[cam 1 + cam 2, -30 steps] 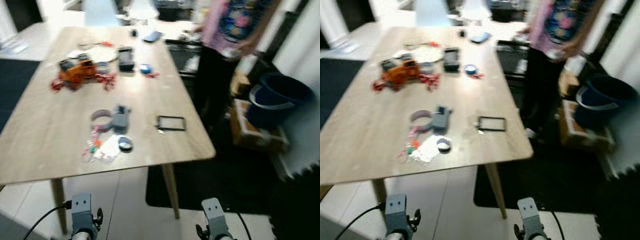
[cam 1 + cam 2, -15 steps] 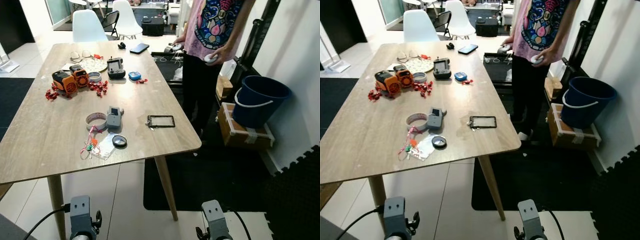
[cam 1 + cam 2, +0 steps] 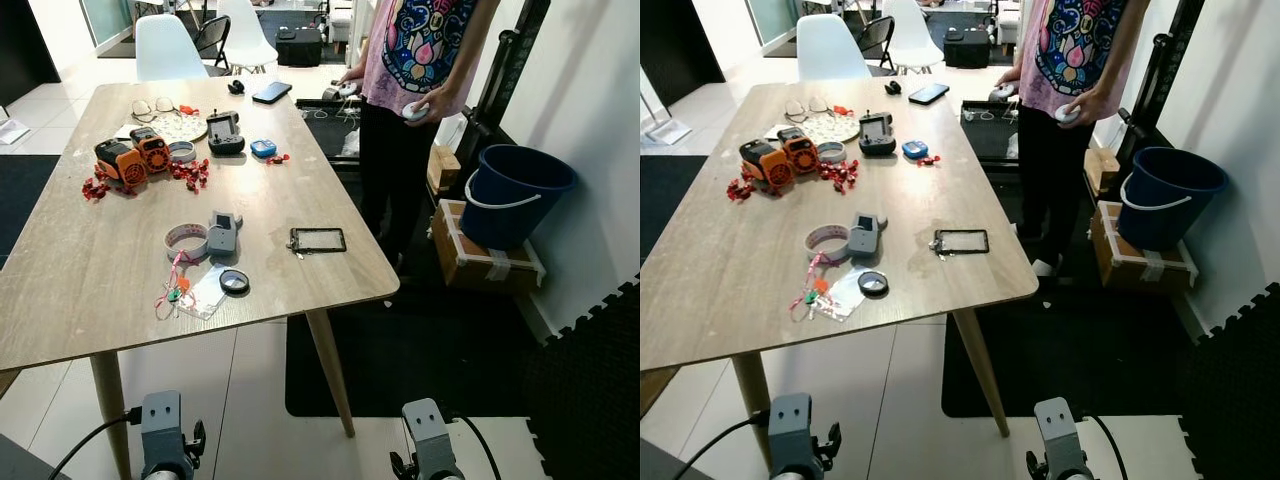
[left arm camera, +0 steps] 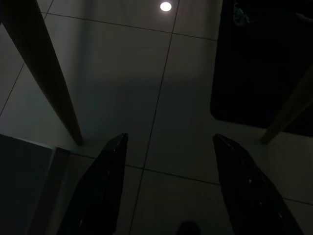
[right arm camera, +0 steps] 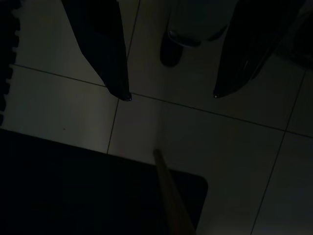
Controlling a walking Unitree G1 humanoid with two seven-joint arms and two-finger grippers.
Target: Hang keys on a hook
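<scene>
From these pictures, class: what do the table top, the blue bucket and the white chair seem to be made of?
Table top: pale wood or wood-look laminate, matte, with visible grain.
Blue bucket: probably plastic, smooth, with a thin light handle.
White chair: likely moulded plastic, one smooth shell.

A table (image 3: 90, 270) spans the frame's left and centre, with a bucket (image 3: 515, 195) on a box (image 3: 485, 262) at right and a person (image 3: 415, 90) at upper centre.

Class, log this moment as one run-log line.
phase: waiting | left gripper: open, idle | right gripper: open, idle | colourful key bunch: on light wooden table
</scene>
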